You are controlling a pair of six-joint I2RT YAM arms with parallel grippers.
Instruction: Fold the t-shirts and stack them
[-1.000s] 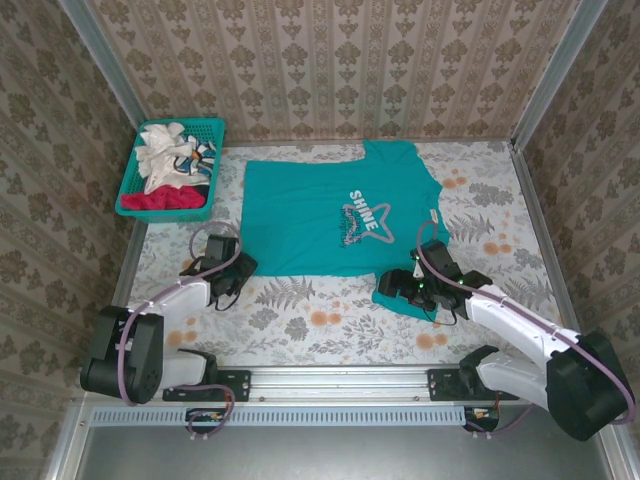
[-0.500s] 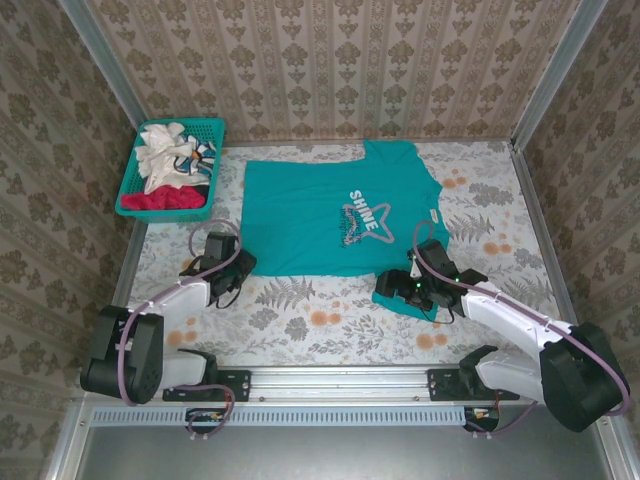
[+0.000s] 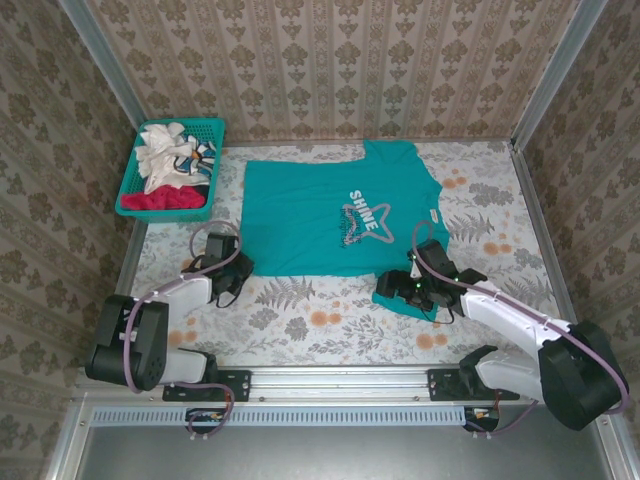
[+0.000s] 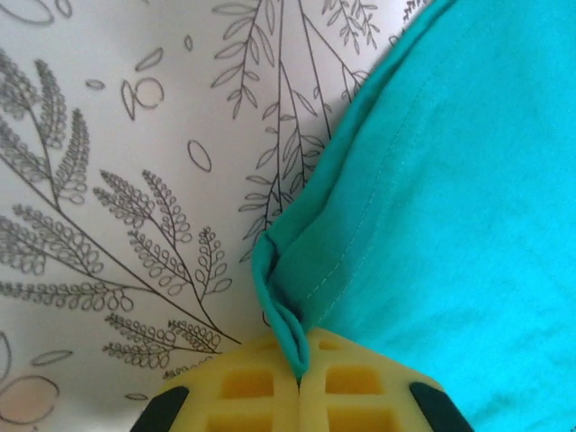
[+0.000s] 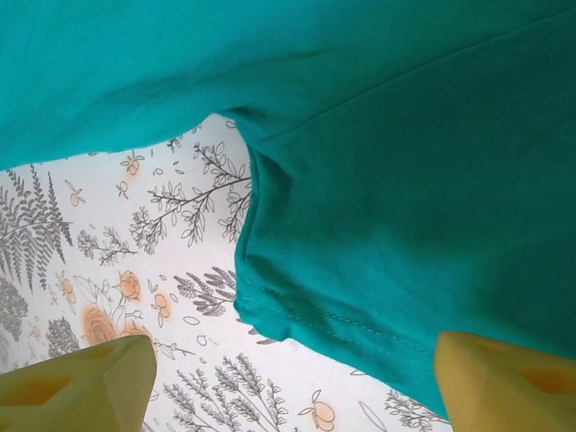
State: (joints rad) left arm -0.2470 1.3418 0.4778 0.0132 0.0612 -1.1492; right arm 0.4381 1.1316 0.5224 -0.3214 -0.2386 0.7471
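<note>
A teal t-shirt (image 3: 335, 215) with white chest lettering lies spread flat on the flowered table. My left gripper (image 3: 238, 266) is at its near-left hem corner. In the left wrist view the yellow pads (image 4: 243, 387) are shut on a pinched fold of the teal hem (image 4: 286, 328). My right gripper (image 3: 402, 287) hovers over the near-right sleeve (image 5: 360, 252), open, with one yellow finger (image 5: 81, 387) on either side of the sleeve's stitched edge. More t-shirts, white (image 3: 165, 150) and red (image 3: 160, 202), are piled in the basket.
The teal mesh basket (image 3: 215, 165) stands at the back left corner. Patterned walls with metal posts enclose the table on three sides. A metal rail (image 3: 340, 380) with the arm bases runs along the near edge. Bare flowered tablecloth (image 3: 310, 320) lies in front of the shirt.
My left gripper has closed on the teal shirt's hem corner. The right gripper is still over the sleeve and stays open.
</note>
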